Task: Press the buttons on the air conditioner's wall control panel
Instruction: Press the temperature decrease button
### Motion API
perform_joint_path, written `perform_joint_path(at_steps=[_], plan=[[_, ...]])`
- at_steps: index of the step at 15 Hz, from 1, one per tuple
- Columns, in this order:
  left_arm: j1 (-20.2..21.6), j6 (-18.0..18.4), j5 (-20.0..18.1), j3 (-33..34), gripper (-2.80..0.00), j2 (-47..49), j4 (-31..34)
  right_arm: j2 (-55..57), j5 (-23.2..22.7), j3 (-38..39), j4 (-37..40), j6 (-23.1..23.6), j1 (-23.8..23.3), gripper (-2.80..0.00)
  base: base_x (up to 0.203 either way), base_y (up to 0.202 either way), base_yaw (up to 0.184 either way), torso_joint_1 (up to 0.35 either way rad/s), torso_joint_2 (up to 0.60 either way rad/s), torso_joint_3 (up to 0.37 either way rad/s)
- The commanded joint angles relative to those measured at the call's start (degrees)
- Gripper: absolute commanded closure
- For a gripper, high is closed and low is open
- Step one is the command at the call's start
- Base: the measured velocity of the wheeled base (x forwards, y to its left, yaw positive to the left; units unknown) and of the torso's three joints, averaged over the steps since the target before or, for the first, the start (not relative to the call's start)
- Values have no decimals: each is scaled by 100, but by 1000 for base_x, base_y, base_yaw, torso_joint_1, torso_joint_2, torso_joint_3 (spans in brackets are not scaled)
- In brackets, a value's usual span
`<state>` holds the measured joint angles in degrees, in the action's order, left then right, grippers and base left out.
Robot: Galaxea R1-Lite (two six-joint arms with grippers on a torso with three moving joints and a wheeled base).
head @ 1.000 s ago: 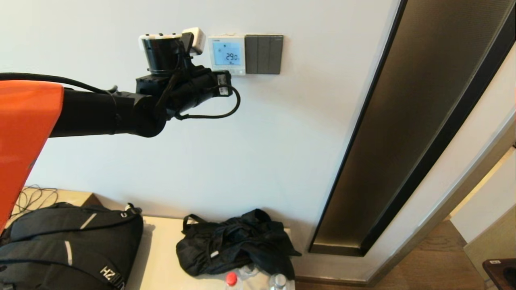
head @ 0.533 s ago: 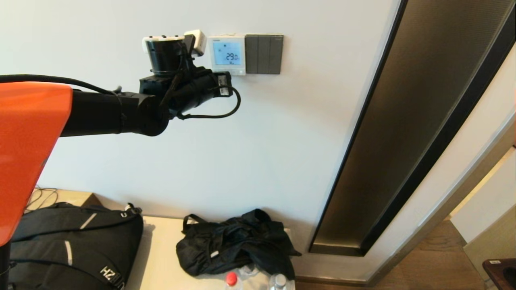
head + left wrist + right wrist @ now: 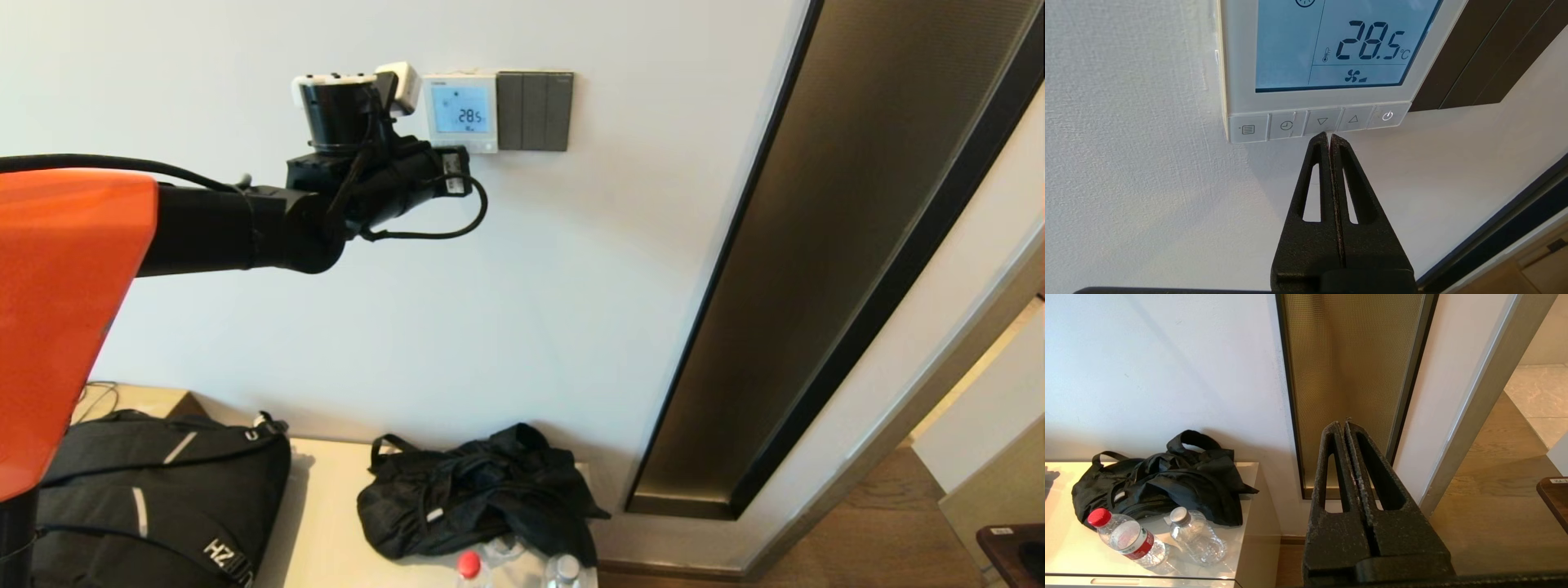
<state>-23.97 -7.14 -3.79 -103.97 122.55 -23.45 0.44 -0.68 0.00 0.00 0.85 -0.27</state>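
Observation:
The white control panel (image 3: 460, 110) hangs on the wall, its light blue screen (image 3: 1339, 45) reading 28.5. A row of pale grey buttons (image 3: 1318, 122) runs along its bottom strip. My left gripper (image 3: 1328, 136) is shut, its tips touching the lower edge of the down-arrow button (image 3: 1322, 121). In the head view the left arm reaches up to the panel's lower left and the gripper's tips are hidden behind the wrist (image 3: 384, 175). My right gripper (image 3: 1342, 425) is shut and empty, parked low, away from the panel.
A dark grey three-switch plate (image 3: 535, 110) sits right of the panel. A tall bronze mesh strip (image 3: 824, 269) runs down the wall at right. Below, a cabinet top (image 3: 322, 523) bears a backpack (image 3: 139, 498), a black bag (image 3: 478, 498) and two bottles (image 3: 1133, 539).
The screen reading dropped from 29.0 to 28.5. My left arm moved slightly right toward the panel.

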Motion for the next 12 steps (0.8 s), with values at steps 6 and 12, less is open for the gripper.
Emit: perform_joint_path(at_steps=[6, 12], plan=[[16, -15, 19, 203, 0, -116, -95, 9, -2, 0, -9, 3, 0, 0, 0, 0, 0, 0, 0, 0], [15, -42, -43, 319, 0, -232, -124, 9, -2, 0, -9, 3, 0, 0, 0, 0, 0, 0, 0, 0]])
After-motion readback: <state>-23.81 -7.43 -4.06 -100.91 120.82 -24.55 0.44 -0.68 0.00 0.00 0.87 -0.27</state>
